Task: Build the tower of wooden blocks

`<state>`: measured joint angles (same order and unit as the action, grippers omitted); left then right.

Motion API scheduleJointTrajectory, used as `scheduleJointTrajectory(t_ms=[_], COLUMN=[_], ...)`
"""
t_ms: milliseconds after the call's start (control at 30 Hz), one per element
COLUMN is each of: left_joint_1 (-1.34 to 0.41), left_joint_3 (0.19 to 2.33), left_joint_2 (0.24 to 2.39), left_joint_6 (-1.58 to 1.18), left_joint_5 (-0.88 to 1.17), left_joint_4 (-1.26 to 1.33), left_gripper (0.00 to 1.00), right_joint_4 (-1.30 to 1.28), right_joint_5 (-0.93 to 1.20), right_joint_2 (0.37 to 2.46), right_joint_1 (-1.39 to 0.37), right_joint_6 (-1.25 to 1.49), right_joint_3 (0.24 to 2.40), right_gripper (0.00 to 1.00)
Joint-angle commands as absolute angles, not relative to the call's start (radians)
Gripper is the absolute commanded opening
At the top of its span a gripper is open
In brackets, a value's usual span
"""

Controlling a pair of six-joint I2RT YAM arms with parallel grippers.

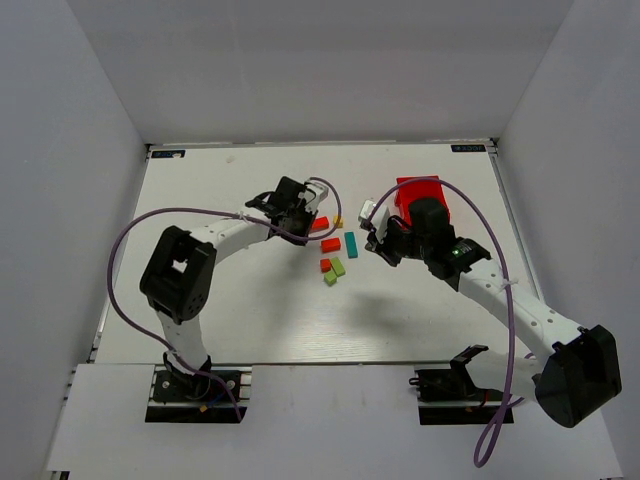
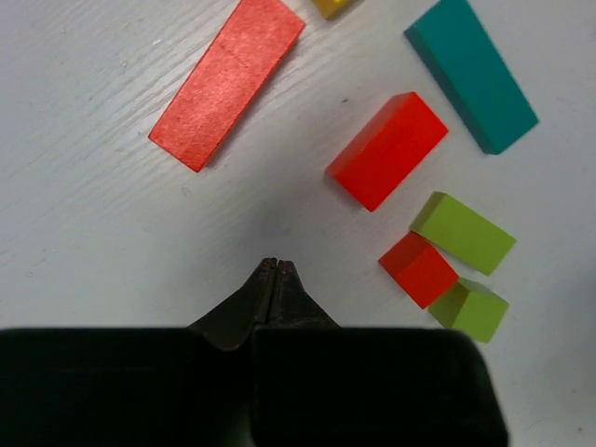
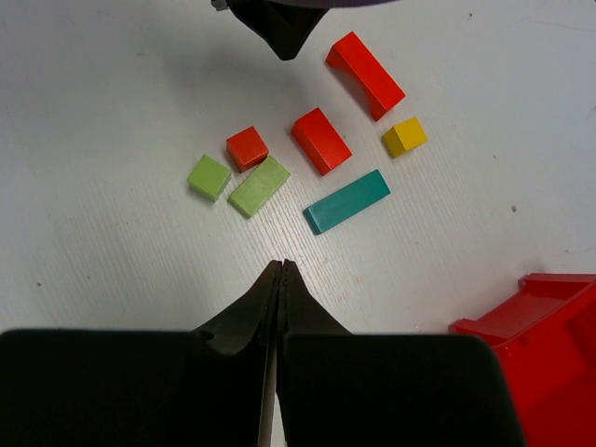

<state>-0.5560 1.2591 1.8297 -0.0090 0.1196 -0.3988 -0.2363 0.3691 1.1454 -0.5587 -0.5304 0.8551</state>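
The wood blocks lie loose and flat on the white table, none stacked. They are a long red bar (image 1: 320, 223), a yellow cube (image 1: 338, 221), an orange-red block (image 1: 331, 245), a teal bar (image 1: 351, 245), a small red cube (image 1: 325, 265), a lime bar (image 1: 338, 267) and a lime cube (image 1: 330, 279). My left gripper (image 2: 279, 264) is shut and empty, just left of the group, near the long red bar (image 2: 228, 82). On the right side, my right gripper (image 3: 282, 265) is shut on nothing, a short way from the teal bar (image 3: 347, 201).
A red plastic bin (image 1: 418, 195) stands behind the right wrist, its corner showing at the lower right of the right wrist view (image 3: 535, 326). Grey walls close in the table on three sides. Purple cables loop over both arms.
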Motion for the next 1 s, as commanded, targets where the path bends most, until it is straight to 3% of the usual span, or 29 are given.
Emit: scheduleJointTrajectory(t_ms=[0, 967], left_joint_1=[-0.555, -0.555], left_joint_3=[1.295, 1.448], left_joint_2=[1.861, 2.039], left_joint_6=[-0.048, -0.086], left_joint_5=[0.034, -0.046], left_joint_4=[-0.399, -0.397], left_gripper=[0.08, 0.06], right_joint_4=[-0.212, -0.213], right_joint_5=[0.371, 0.402], right_joint_2=[1.129, 1.086], right_joint_1=[-0.561, -0.56], right_joint_6=[-0.522, -0.523], right_joint_3=[0.874, 0.859], right_gripper=[0.0, 0.0])
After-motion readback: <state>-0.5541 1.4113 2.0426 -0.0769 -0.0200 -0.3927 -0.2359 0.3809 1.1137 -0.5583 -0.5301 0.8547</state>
